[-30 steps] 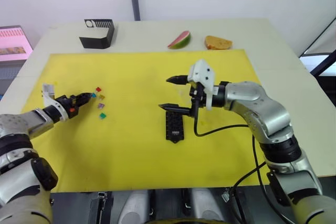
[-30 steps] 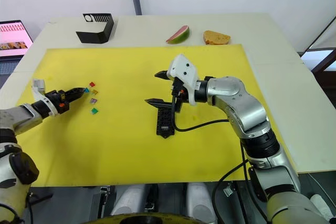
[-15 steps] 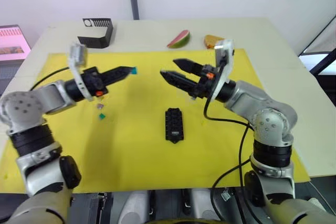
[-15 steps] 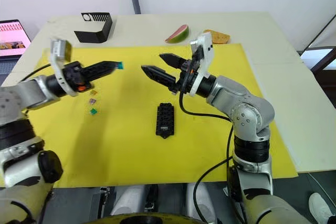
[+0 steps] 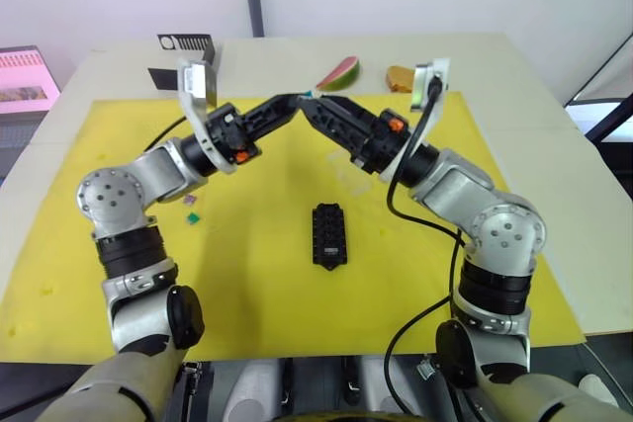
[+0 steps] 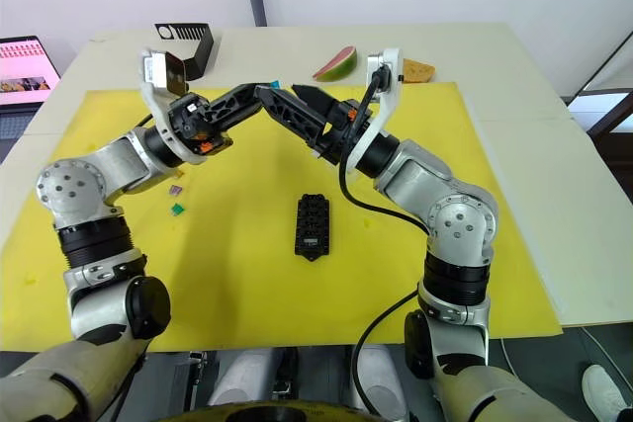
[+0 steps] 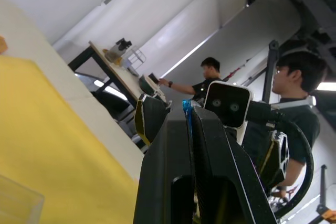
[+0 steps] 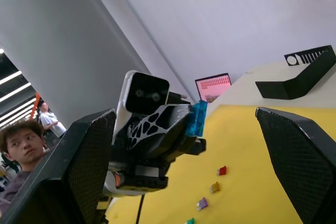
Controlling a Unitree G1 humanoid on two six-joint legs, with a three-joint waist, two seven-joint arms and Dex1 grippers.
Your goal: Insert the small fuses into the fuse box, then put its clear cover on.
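Our left gripper (image 6: 265, 92) pinches a blue fuse (image 8: 198, 118) aloft so our wide-open right gripper (image 6: 289, 98) can take it.

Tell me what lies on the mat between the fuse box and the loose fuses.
Nothing: in the left eye view, only bare yellow mat separates the fuse box from the loose fuses.
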